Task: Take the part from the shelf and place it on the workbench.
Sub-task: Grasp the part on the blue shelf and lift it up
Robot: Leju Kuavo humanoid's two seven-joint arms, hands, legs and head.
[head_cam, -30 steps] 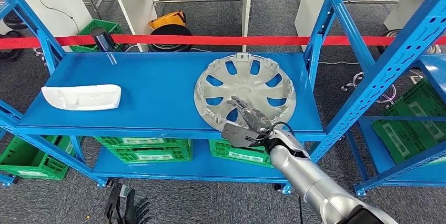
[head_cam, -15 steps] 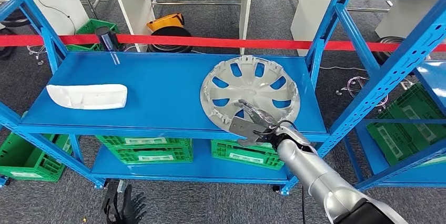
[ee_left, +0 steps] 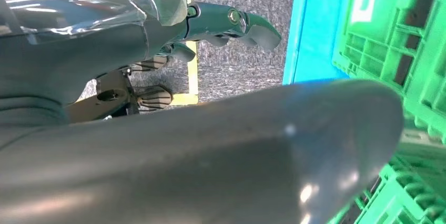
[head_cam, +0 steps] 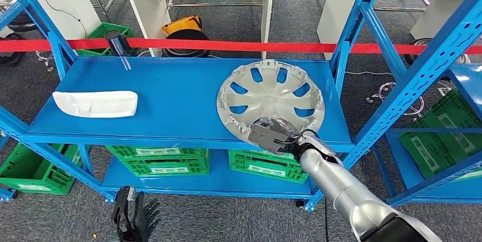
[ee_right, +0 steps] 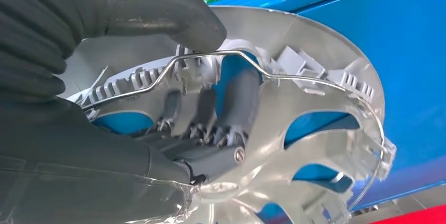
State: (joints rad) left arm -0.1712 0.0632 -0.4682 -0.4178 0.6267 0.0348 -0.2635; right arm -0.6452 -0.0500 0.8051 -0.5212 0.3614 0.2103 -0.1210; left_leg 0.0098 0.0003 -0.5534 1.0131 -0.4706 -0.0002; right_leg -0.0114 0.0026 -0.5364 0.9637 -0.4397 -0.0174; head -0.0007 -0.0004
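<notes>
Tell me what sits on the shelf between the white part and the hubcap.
Nothing: in the head view the blue shelf is bare between the white part and the hubcap, which the right hand grips.

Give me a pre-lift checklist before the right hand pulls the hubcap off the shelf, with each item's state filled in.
1. Right hand on the hubcap: ok, it grips the near rim.
2. Grip on both faces: cannot tell, in the right wrist view the thumb lies over the rim and fingers curl over the hubcap's upward inner face.
3. Grip firm enough to carry: cannot tell.
4. Hubcap off the blue shelf: not ok, its far side seems to rest there.
5. White part clear of the path: ok, far to the side.
6. Left hand out of the way: ok, hanging low, holding nothing.
</notes>
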